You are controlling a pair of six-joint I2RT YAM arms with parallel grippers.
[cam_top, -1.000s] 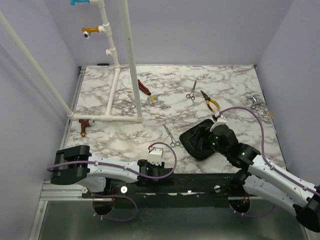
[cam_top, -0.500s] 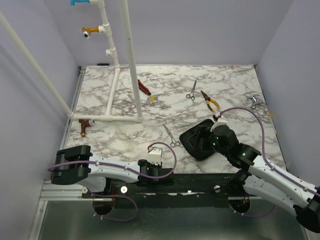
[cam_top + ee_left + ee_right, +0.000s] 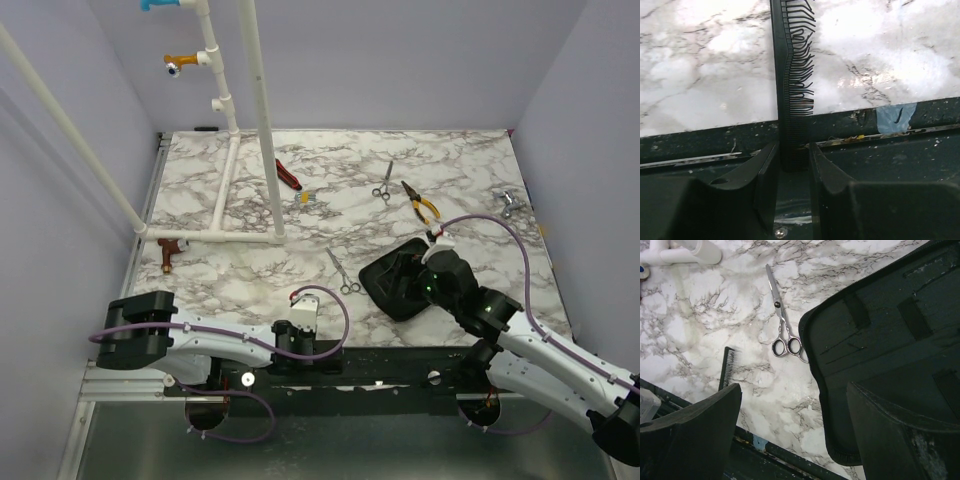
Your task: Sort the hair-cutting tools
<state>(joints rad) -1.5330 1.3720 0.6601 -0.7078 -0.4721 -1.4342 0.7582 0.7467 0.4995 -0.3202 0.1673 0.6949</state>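
A long black comb (image 3: 790, 75) lies across the table's near edge, and my left gripper (image 3: 792, 150) is shut on its near end, both fingers against its sides. Its far end shows in the right wrist view as the comb (image 3: 727, 367). In the top view the left gripper (image 3: 303, 318) sits at the front edge. One pair of silver scissors (image 3: 340, 272) (image 3: 781, 325) lies just left of an open black case (image 3: 398, 275) (image 3: 890, 340). Another pair of silver scissors (image 3: 383, 184) lies farther back. My right gripper (image 3: 425, 262) (image 3: 792, 390) hangs open over the case's left edge, holding nothing.
Yellow-handled pliers (image 3: 421, 203) lie behind the case. A red-and-black-handled tool (image 3: 288, 174) rests near the white pipe frame (image 3: 260, 120) at the back left. A brown fitting (image 3: 168, 253) sits at the left edge, a small silver item (image 3: 508, 204) at the right.
The left gripper's jaws have closed in on the comb's end, and its wrist has shifted slightly left. The right arm has not moved.
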